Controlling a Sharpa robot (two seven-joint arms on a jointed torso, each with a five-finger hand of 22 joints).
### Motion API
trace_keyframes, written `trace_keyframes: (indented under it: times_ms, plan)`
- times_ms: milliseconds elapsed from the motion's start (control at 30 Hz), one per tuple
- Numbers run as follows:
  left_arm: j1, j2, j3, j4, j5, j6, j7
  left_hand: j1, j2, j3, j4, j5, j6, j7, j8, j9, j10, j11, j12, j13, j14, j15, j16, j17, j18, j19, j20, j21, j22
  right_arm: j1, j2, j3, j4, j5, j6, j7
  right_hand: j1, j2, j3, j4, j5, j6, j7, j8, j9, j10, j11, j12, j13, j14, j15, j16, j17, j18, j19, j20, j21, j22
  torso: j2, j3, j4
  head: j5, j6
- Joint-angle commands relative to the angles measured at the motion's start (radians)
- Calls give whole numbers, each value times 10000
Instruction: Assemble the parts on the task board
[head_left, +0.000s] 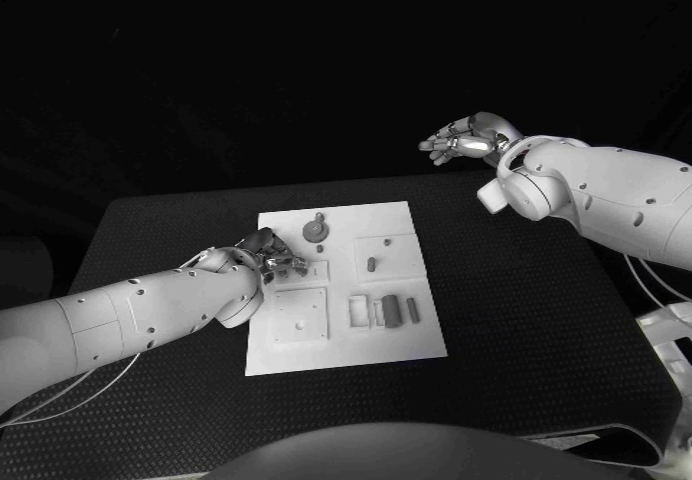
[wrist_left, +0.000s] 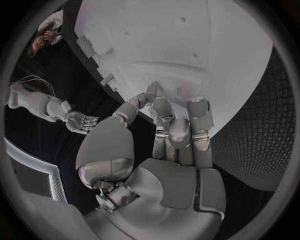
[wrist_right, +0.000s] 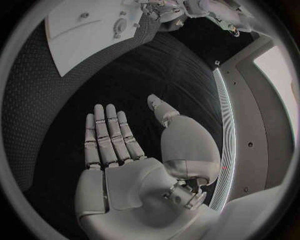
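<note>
The white task board (head_left: 342, 288) is lying in the middle of the black surface (head_left: 519, 330), with small grey parts (head_left: 389, 309) sitting near its lower right area and a round part (head_left: 316, 230) resting near its far edge. The left hand (head_left: 268, 260) is reaching over the board's left side, fingers (wrist_left: 178, 131) curling down against the white plate; whether they are pinching a piece I cannot tell. The right hand (head_left: 464, 141) is hovering well apart from the board, beyond the surface's far right corner, its fingers (wrist_right: 109, 132) lying straight and close together, holding nothing
</note>
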Motion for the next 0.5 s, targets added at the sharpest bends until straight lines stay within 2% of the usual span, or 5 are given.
trace_keyframes:
  times_ms: [33, 267, 500]
  plan:
    - [0, 22, 3, -11, -270, -340, -15, 942, 904, 425, -370, 6, 77, -26, 26, 16, 36, -1, 64, -12, 4, -52, 37, 17, 214, 65, -2, 59, 206, -3, -11, 5, 12, 2, 112, 108, -117, 9, -7, 54, 3, -67, 576, 42, -12, -81, 21, 37, -13, -57, -2, -63, 13, -156, -13, 1, -42, 16, -1, -2, 1, -1, -7]
    - [0, 54, 2, -81, -313, -342, -132, 947, 902, 430, -373, 2, 81, -27, 26, 15, 40, -2, 65, -14, 4, -53, 41, 19, 214, 68, -2, 63, 206, -3, -16, 5, 16, 7, 115, 106, -118, 7, -9, 58, 3, -67, 576, 43, -14, -81, 21, 38, -15, -56, -2, -65, 16, -156, -12, 0, -48, 21, -3, -2, 1, 3, -13]
    - [0, 86, 2, -80, -288, 108, -183, 943, 900, 431, -372, -5, 84, -27, 25, 14, 44, -3, 64, -16, 4, -54, 44, 21, 212, 70, -1, 66, 205, -3, -15, 5, 19, 11, 123, 104, -118, 6, -11, 61, 3, -66, 576, 44, -16, -82, 20, 40, -18, -56, -2, -68, 19, -155, -10, 0, -54, 27, 0, -3, 0, -4, -20]
